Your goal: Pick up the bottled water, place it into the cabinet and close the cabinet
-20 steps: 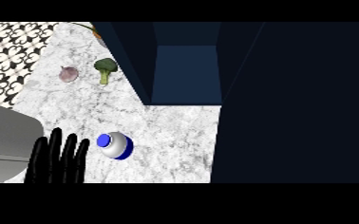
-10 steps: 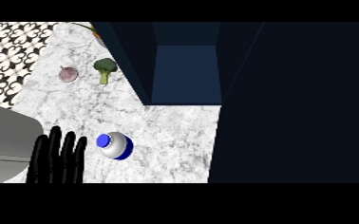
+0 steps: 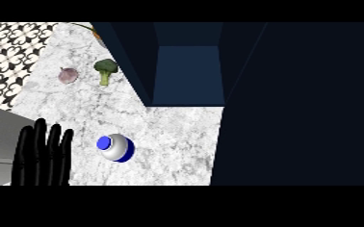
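Observation:
The bottled water [image 3: 116, 147] stands on the marble counter [image 3: 171, 130], seen from above as a white body with a blue cap. My left hand [image 3: 41, 156] is at the lower left edge, fingers straight and pointing up, a short gap left of the bottle and not touching it. The dark blue cabinet [image 3: 188, 72] stands open behind the bottle, its inside in shadow. Its open door [image 3: 292, 106] fills the right side of the view. My right hand does not show.
A broccoli floret [image 3: 105, 69] and a pale purple garlic-like bulb [image 3: 68, 75] lie at the back left of the counter. A patterned tile floor [image 3: 21, 48] runs along the left. A grey surface [image 3: 10, 134] sits at the lower left.

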Available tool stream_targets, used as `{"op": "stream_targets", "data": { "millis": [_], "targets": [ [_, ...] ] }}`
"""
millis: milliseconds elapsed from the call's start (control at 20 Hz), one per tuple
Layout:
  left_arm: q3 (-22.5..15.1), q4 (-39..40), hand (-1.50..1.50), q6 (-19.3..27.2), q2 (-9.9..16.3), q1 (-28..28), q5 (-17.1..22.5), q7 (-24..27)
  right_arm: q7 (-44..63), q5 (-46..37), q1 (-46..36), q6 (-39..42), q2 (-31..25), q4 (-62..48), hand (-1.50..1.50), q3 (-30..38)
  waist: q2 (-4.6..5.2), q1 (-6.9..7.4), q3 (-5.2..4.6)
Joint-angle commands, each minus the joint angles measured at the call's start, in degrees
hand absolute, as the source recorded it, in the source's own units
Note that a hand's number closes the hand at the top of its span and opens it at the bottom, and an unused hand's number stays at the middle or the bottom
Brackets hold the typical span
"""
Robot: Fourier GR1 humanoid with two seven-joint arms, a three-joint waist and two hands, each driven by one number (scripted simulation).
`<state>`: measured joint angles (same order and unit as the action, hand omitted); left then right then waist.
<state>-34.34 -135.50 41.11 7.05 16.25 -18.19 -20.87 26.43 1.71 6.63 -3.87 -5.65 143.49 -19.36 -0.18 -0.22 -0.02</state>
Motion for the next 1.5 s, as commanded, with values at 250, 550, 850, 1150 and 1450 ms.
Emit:
{"op": "stream_targets", "data": {
  "millis": [250,550,850,1150,1450],
  "targets": [
    [13.9,6.2,-1.5,-4.0,3.0,-1.0,13.9,6.5,4.8,-0.2,1.2,-1.3,-1.1,9.0,-1.5,-0.2,0.1,-0.06,-0.07],
    [16.0,17.0,-1.5,-5.9,0.3,0.2,18.9,15.7,6.8,-4.1,1.2,-3.0,-1.5,11.9,-1.5,-4.8,-0.01,-0.24,-0.09],
    [22.1,28.3,-1.5,-12.6,0.3,0.2,26.0,26.2,5.2,-3.3,0.4,-3.3,-2.4,10.5,-1.5,-4.6,0.0,-0.24,-0.07],
    [22.6,37.0,-1.5,-16.3,-3.1,1.9,28.4,36.2,5.4,-4.4,-1.1,-4.8,-2.8,8.6,-1.5,-4.6,0.05,0.05,-0.06],
    [26.5,50.0,-1.5,-19.9,-5.6,-0.5,31.4,44.7,6.5,-0.6,2.2,-3.4,-6.6,13.9,-1.5,-2.6,-0.01,-0.65,-0.05]
  ]
}}
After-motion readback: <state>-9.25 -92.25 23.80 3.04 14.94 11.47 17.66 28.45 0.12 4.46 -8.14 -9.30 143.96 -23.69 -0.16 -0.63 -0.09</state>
